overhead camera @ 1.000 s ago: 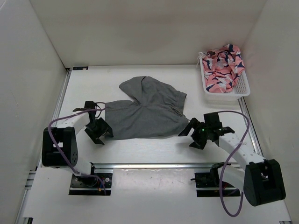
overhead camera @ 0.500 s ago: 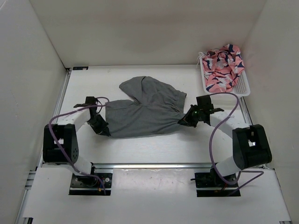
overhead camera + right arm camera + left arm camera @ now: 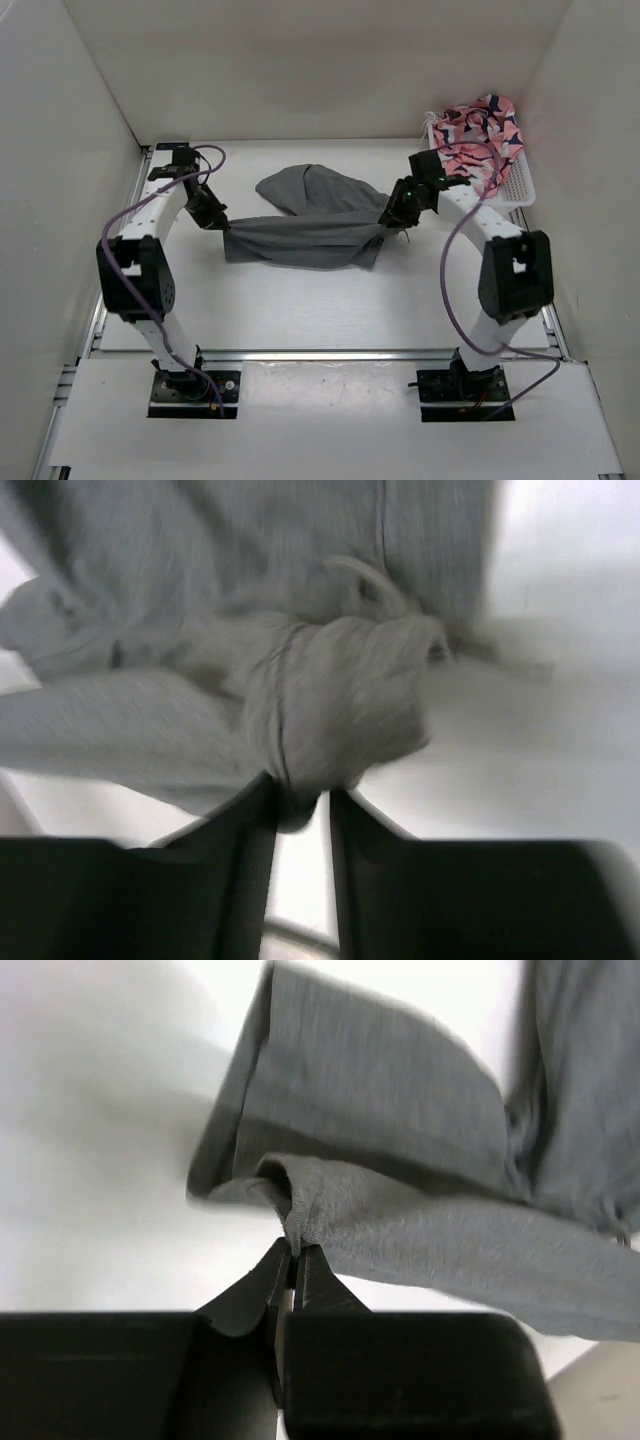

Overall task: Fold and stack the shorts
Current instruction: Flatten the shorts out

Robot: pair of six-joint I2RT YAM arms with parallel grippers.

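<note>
Grey fabric makes up the one pair of shorts (image 3: 310,225), which sits on the white counter (image 3: 300,305) just toward 12 o'clock of its middle in the top view. Two arms reach in to it, one on each side. The left arm (image 3: 155,210) meets the shorts at their 9 o'clock end, and the left jaws are pinched fully together on a small fold of the shorts' edge (image 3: 300,1215), with the cloth running off toward 3 o'clock in the left wrist view. The right arm (image 3: 480,215) meets them at their 3 o'clock end. There the right jaws stand only a little apart, closed on a thick bunched wad of the same cloth (image 3: 330,710). That wrist view is blurred, so finer detail of the wad cannot be made out. Between the two grips the shorts are drawn into one wide band. One rounded part lies behind it toward 12 o'clock, flat on the counter. One white basket (image 3: 525,187) stands at 2 o'clock, just beside the right arm, and holds one crumpled pink patterned cloth (image 3: 480,135).
</note>
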